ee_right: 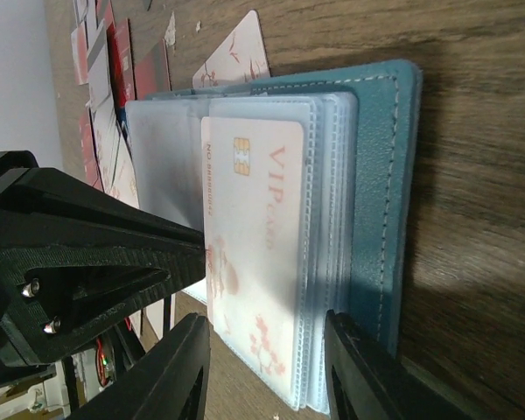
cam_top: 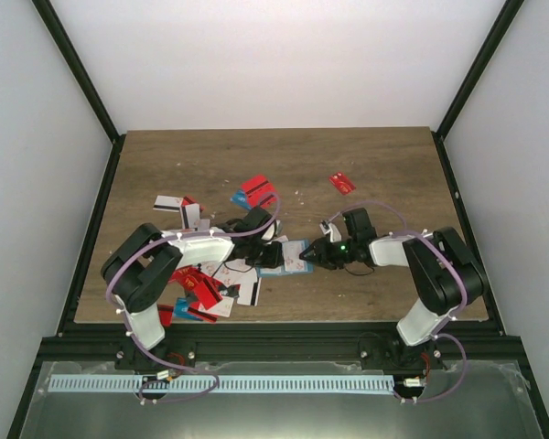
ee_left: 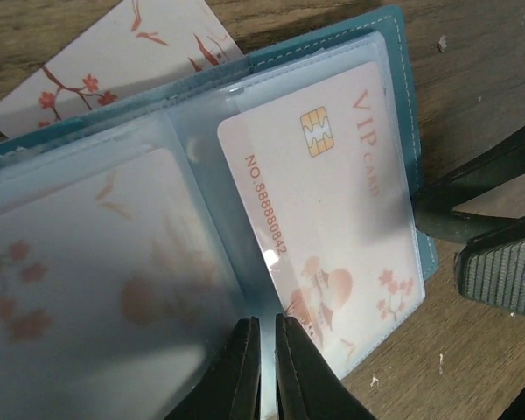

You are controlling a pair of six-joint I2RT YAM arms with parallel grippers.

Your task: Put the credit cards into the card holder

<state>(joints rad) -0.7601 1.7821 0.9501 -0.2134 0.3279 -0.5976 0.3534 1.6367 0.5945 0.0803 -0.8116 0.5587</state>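
The card holder lies open on the wooden table, a little toward 6 o'clock from the table's middle. The left gripper is at its 9 o'clock and the right gripper at its 3 o'clock. In the left wrist view the left gripper is clenched: its two fingers stand almost together at the near edge of the clear sleeves, right where the leaves fold, with only a thin slit between them. Pale plastic shows in that slit, but I cannot tell whether a leaf is actually pinched. A white VIP card with a gold chip sits inside the sleeve at 1 o'clock from those fingertips. A white blossom-printed card pokes out from under the teal cover at 11 o'clock. In the right wrist view the right gripper's jaws are parted about halfway and straddle the holder's near edge. One finger is beside the VIP card and the other is against the stack of sleeves by the teal cover. Nothing is clamped, and contact is unclear. From above, loose credit cards are heaped at the holder's 8 o'clock. A red pair lies at 11 o'clock and a single red card at 1 o'clock.
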